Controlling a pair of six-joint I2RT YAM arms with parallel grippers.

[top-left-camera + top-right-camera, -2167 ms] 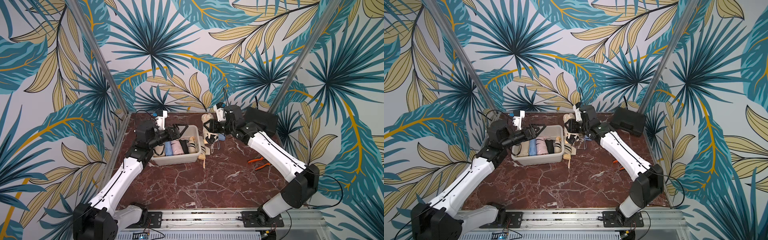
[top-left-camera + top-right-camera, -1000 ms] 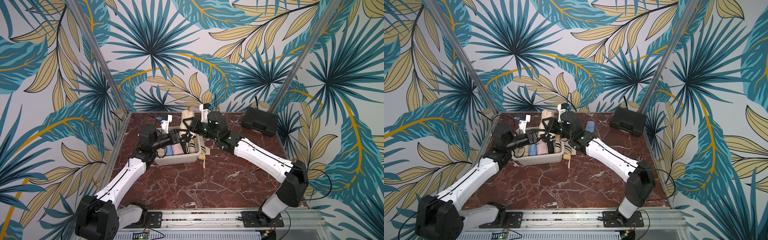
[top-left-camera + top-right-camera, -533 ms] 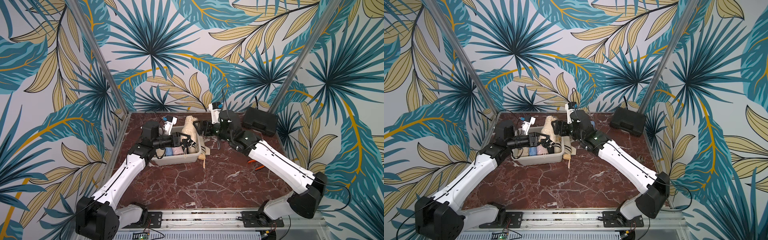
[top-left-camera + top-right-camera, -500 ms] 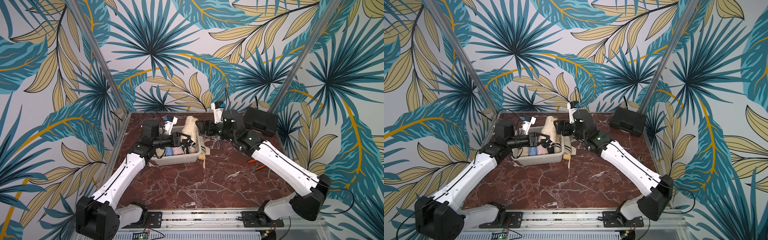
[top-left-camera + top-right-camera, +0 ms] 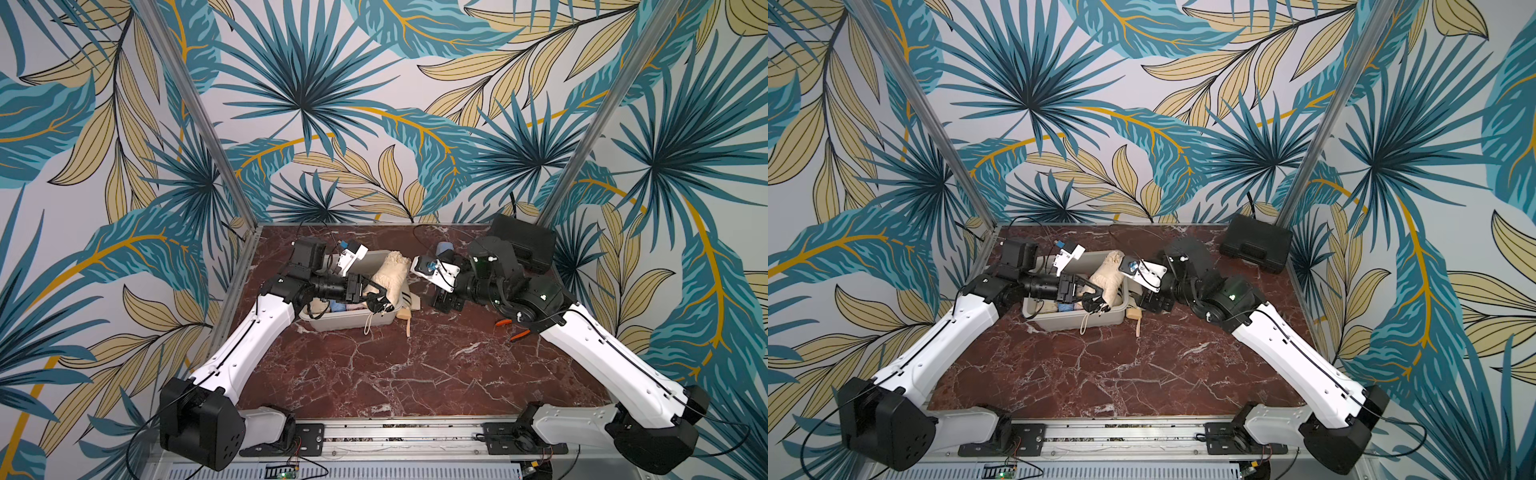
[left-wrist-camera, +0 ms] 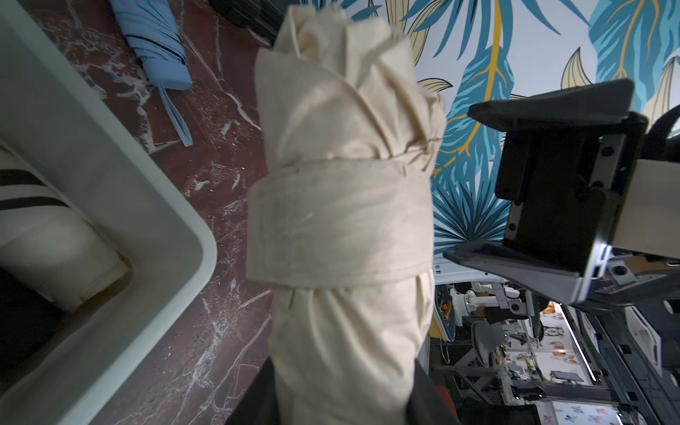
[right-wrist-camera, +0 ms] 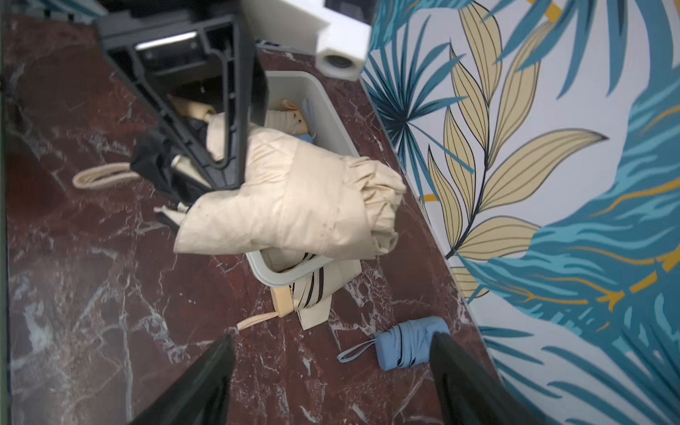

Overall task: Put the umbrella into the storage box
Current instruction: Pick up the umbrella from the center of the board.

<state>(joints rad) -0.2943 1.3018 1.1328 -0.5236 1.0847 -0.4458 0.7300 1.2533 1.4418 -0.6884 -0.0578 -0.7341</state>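
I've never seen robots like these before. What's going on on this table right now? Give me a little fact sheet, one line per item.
setting: two robot arms over a red marble table
left gripper: shut on the cream umbrella, holding it tilted over the storage box
right gripper: open, empty, beside the box
inside the box: folded umbrellas
outside the box: blue umbrella and striped umbrella, both on the table
back corner: black case

black case (image 5: 1256, 242), orange-handled tool (image 5: 503, 322), marble tabletop (image 5: 395, 365)
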